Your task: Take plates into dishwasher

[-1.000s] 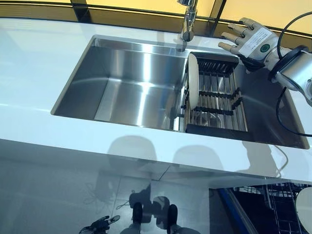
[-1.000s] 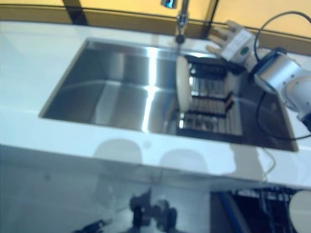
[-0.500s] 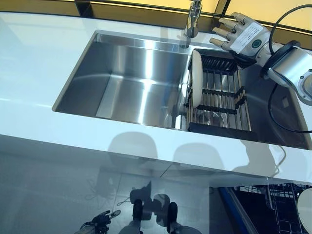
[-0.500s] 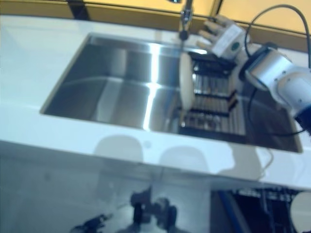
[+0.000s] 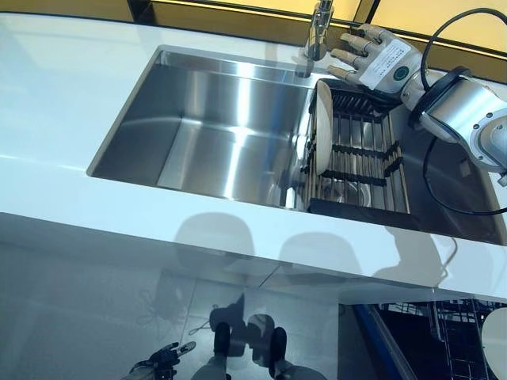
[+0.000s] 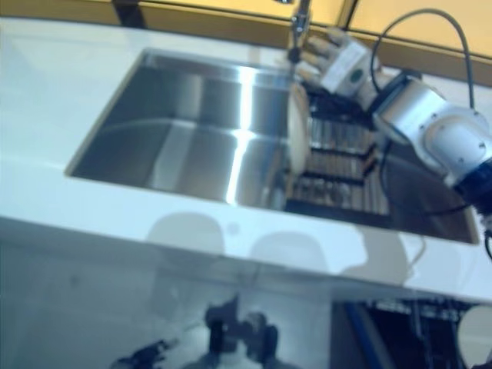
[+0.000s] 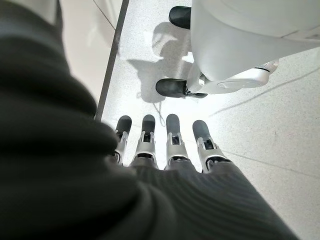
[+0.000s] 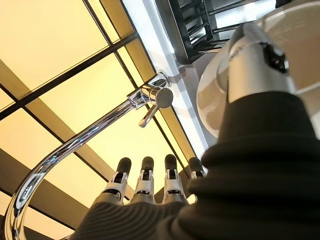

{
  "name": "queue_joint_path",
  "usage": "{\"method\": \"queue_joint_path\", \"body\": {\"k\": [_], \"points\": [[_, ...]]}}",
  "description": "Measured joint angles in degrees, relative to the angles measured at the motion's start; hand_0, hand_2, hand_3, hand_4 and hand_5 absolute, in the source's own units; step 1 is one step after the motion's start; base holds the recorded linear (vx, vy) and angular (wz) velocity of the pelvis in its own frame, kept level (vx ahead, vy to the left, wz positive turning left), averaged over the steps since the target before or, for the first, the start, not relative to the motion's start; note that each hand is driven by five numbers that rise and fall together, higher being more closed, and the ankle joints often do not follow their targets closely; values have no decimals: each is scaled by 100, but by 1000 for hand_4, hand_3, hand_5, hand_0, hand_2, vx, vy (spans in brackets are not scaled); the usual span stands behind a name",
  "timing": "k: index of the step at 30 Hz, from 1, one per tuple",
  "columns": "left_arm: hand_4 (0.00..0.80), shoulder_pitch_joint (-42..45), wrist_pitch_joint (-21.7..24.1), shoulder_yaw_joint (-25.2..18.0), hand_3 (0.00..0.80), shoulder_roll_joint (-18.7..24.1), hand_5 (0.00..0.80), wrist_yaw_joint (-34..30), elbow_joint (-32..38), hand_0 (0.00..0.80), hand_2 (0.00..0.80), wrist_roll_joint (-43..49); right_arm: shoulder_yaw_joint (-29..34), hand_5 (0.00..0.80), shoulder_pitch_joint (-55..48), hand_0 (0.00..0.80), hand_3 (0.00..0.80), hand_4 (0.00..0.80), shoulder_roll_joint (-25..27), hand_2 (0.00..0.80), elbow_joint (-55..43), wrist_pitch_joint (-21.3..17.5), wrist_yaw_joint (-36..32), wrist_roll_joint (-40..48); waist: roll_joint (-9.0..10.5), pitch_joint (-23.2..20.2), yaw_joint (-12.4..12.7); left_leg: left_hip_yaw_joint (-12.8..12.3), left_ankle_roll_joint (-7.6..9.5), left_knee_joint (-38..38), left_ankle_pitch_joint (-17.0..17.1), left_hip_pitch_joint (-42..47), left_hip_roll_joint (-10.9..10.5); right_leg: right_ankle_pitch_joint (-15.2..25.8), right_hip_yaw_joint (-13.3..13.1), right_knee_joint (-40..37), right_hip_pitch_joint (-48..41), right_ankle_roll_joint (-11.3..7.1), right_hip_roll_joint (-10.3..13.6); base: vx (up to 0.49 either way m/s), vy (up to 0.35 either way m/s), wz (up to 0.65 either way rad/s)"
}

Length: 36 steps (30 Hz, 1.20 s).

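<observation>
A white plate stood on edge in the sink's drying rack, upper right of frame, the right hand hovering just above, fingers spread. Rigid, glossy and breakable, it looked best gripped by its upper rim. The left hand hung idle, fingers straight.

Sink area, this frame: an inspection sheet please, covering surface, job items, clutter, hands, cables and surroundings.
Surface: white countertop around a stainless steel sink.
Job's things: round white plate standing on edge in the black slatted dish rack.
Clutter: nothing seen.
Hands: right hand open, above the rack's far end, near the chrome faucet, not touching the plate; left hand open, hanging over the floor.
Cables: black cable looping from the right arm over the sink's right side.
Surroundings: dishwasher basket open below the counter.
</observation>
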State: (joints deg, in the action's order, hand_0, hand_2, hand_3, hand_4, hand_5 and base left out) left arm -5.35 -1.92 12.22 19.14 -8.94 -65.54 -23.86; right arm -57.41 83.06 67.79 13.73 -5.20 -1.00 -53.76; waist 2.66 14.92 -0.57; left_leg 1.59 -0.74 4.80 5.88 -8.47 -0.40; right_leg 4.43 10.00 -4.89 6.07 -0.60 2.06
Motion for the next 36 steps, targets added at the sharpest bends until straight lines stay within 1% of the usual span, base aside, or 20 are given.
{"method": "queue_joint_path", "body": {"k": [5,9,14,27,36], "points": [[0,-2,0,0,0,0,0,5,0,0,0,-9,-27,0,49,0,0,0,-189,0,-11,44,-10,51,0,0,1,17,-6,0,14,-10,1,0,0,0,3,0,-2,-2,0,1],[0,0,1,0,0,0,0,12,-2,0,0,-59,-159,0,114,0,0,0,-190,0,-61,52,-124,111,1,0,6,30,-6,0,19,-19,0,0,0,-1,6,0,-2,0,2,1],[0,0,4,0,0,-1,0,27,0,0,0,-61,-170,0,119,0,0,0,-197,0,-218,56,-225,156,1,0,8,33,-7,0,19,-26,0,0,1,-1,11,0,-3,0,0,0],[0,0,16,1,0,-1,0,42,4,0,0,-61,-180,0,119,0,0,0,-269,0,-219,60,-360,154,3,1,5,33,-7,0,19,-32,2,0,3,0,16,-1,-2,0,0,0],[0,0,118,1,0,-1,0,41,4,0,0,-64,-187,0,119,0,0,0,-287,0,-221,60,-391,152,13,7,4,32,-7,0,19,-41,1,-1,1,0,26,-1,-2,0,0,0]]}}
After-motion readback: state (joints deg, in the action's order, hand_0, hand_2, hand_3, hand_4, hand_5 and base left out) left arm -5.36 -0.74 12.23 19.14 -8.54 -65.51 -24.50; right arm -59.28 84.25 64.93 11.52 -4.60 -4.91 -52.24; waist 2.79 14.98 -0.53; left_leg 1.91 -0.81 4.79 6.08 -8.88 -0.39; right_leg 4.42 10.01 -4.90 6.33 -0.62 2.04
